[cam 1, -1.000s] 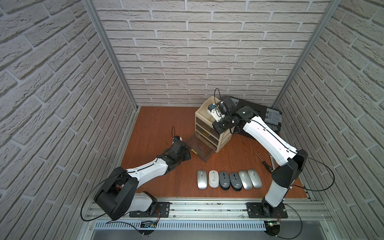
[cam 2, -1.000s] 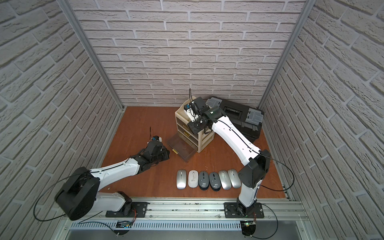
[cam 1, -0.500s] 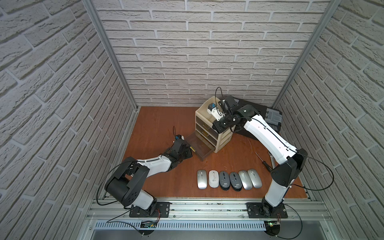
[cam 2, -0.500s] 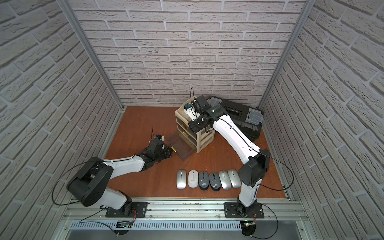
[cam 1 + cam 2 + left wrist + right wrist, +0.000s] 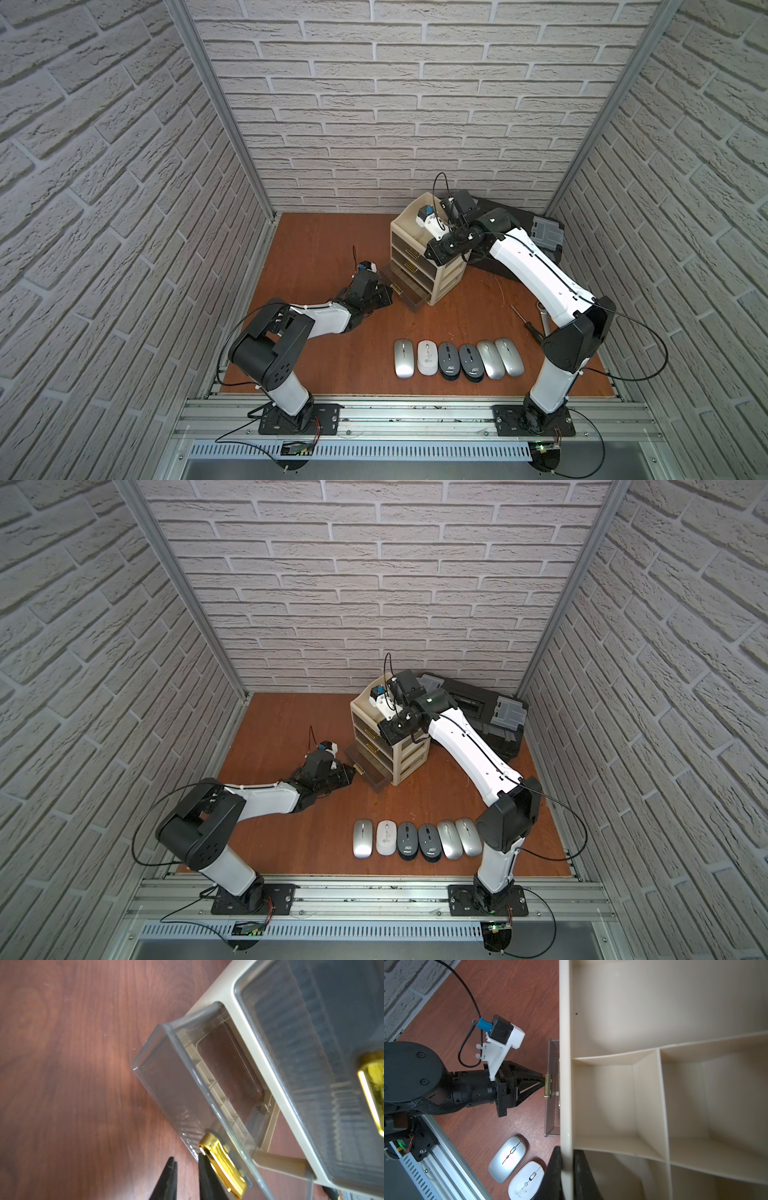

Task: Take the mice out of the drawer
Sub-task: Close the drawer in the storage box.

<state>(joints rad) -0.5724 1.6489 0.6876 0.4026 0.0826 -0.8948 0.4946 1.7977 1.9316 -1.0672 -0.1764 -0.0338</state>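
Six mice (image 5: 430, 841) are sitting out on the tabletop (image 5: 332, 249), in one side-by-side row between the two arm bases, in front of the drawer unit (image 5: 451, 282) and well apart from it.

Count by type:
- 3 silver mice (image 5: 403, 358): slim, oval, with a dark centre line and scroll wheel.
- 1 white mouse (image 5: 428, 357): same oval shape, with a small grey mark near its tail end.
- 2 dark grey mice (image 5: 471, 363): rounder, each showing a white logo.

From the robot's left the row is running silver, white, dark grey, dark grey, silver, silver. The last two silver ones are lying slightly tilted and just about touching.

The drawer unit is beige with three smoky clear drawers, each with a gold handle. The top two are sitting shut. The bottom drawer (image 5: 166, 1084) is standing pulled out, and wood grain is showing through its floor.

The left hand (image 5: 186, 1157) is sitting low at the bottom drawer's gold handle (image 5: 223, 1165). Its fingers are slightly parted with only tabletop showing between them. One finger is lying against the handle.

The right hand (image 5: 566, 1150) is clamping the rim of the drawer unit's top tray, one finger on each side.

One screwdriver (image 5: 525, 320) is lying near the right arm.
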